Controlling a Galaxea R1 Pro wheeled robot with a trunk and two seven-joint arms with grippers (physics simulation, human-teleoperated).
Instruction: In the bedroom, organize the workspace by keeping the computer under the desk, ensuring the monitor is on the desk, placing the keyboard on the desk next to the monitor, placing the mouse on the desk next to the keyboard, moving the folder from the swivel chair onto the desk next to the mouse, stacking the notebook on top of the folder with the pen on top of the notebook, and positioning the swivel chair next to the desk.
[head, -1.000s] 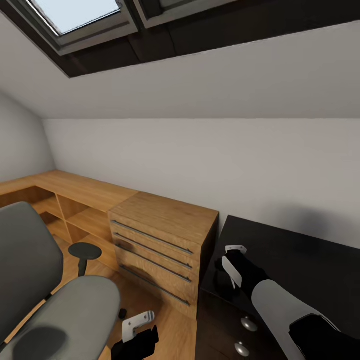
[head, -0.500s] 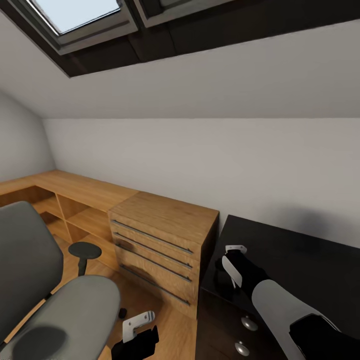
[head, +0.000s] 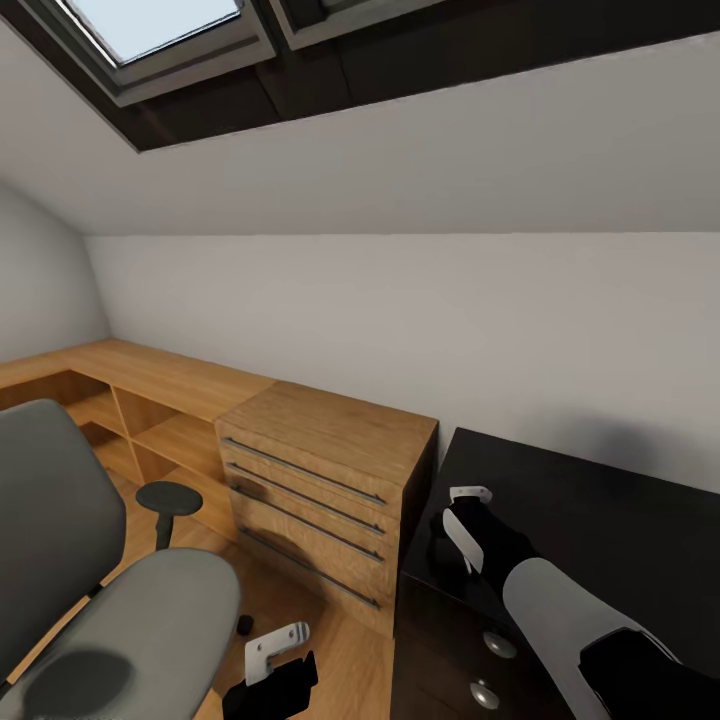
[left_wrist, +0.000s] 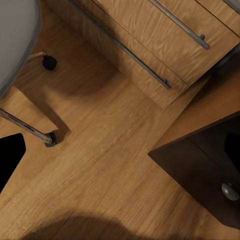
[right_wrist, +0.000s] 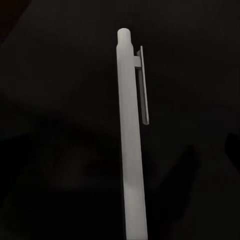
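pen (right_wrist: 131, 145): white-silver stick with a clip near its rounded end, seen lengthwise in the right wrist view against the black desk top; it runs out from the camera between the fingers.
right gripper (head: 462, 528): at the desk's near left corner, over the black top; its black fingers (head: 461, 541) point down at the desk top. jaws: open, with the pen between the spread fingers.
desk (head: 600, 520): black top at lower right of the head view, against the white wall; a black drawer unit with round silver knobs (head: 499, 645) below the corner.
left gripper (head: 275, 650): low at the bottom edge of the head view, over the wood floor between chair and desk. jaws: cannot tell.
swivel chair (head: 130, 620): grey seat and back at lower left, black armrest (head: 168, 497) to its right; well apart from the desk. castor (left_wrist: 48, 62) and chrome leg show in the left wrist view.
light-wood drawer chest (head: 325, 480): just left of the desk, touching or nearly so; bar handles.
bedroom: sloped white ceiling, dark-framed skylight (head: 150, 25) at top left, wood floor (left_wrist: 115, 150).
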